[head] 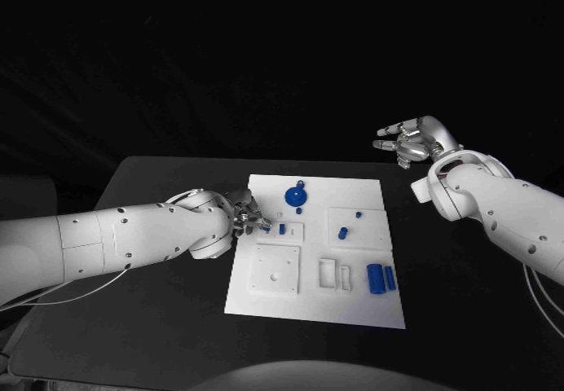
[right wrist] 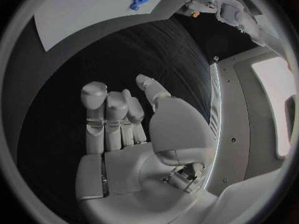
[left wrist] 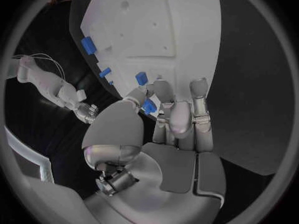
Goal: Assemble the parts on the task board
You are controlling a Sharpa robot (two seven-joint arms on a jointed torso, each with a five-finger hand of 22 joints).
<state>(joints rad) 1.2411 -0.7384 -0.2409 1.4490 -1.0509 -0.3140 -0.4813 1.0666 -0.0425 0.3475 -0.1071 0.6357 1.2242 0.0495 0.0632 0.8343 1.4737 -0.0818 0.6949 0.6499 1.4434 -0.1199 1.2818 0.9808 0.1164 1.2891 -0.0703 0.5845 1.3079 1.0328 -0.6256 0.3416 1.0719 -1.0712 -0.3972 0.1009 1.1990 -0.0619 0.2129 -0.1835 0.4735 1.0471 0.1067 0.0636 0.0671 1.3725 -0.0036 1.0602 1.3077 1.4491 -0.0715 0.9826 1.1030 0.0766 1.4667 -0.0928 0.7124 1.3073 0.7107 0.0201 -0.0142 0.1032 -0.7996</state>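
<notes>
Here we see the left hand (head: 241, 213) pinching a small blue part (left wrist: 148, 106) at the task board's (head: 353, 305) left edge; seating it probably comes next. The right hand (head: 414, 141) hovers far right, fingers apart, holding nothing.

We find no readable text, label, brand, number or sign anywhere: none on the flat white rectangular task board (head: 273, 301) and none on its small blue plastic parts (head: 376, 278).

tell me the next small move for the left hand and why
Probably lift the small blue part slightly clear of the task board. In the left wrist view the left hand seems to pinch it at the board's edge, while the right hand hovers empty beyond the far corner, so the left seems to be doing the work.
</notes>
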